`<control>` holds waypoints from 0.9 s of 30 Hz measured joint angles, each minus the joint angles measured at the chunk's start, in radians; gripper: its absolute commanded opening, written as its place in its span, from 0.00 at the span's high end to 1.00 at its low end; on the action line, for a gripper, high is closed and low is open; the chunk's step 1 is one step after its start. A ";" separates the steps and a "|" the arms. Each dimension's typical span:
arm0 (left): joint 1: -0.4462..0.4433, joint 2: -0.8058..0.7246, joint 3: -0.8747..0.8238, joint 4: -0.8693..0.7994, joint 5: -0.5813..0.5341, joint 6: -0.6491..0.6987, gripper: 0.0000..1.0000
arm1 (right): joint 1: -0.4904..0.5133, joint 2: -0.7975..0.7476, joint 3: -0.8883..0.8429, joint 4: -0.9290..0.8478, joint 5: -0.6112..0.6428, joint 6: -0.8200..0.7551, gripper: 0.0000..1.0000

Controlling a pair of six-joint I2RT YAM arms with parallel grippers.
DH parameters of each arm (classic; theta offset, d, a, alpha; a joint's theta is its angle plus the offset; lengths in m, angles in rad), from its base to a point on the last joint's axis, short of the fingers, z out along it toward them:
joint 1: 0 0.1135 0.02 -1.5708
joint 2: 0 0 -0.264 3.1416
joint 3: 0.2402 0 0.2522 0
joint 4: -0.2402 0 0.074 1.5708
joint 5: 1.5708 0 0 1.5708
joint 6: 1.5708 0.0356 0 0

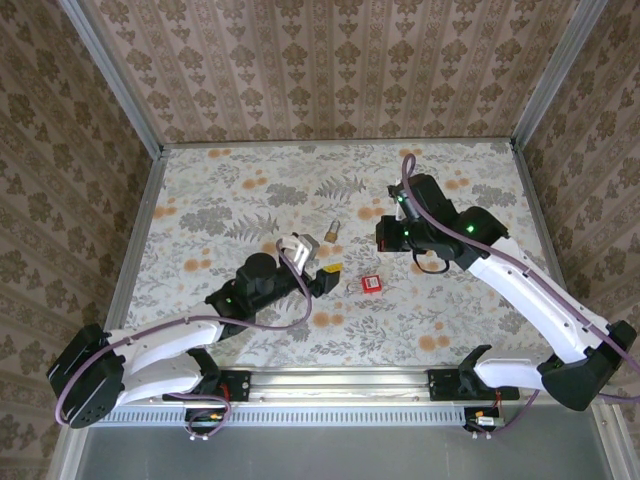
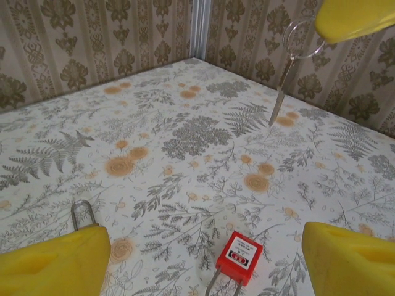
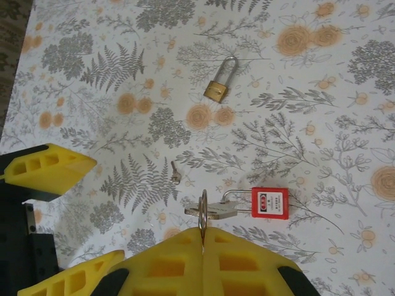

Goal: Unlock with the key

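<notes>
**Left wrist view: key aloft, lock not yet steadied**

Left wrist view has the silver metal key (image 2: 281,92) on its thin wire ring hanging blade-down at upper right, clear of the flowered table (image 2: 185,154). The ring is clamped in the right gripper (image 3: 202,239), whose yellow foam fingers (image 3: 166,265) are pressed together. At lower centre, a small red square plastic padlock (image 2: 239,256) lies flat between the prongs of the left gripper (image 2: 202,265), which stand wide apart and hold nothing. A brass padlock (image 3: 217,86) with a long silver shackle lies at upper centre of the right wrist view, with a tiny loose key (image 3: 176,174) below it. The step in hand looks like bringing the left gripper to the key. Next, the left claw likely has to close on the hanging key, so the blade can be lined up.
</notes>
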 measured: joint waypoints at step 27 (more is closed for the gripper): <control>-0.028 0.208 0.102 0.248 0.049 0.079 0.46 | 0.072 0.002 0.004 0.069 -0.095 0.083 0.99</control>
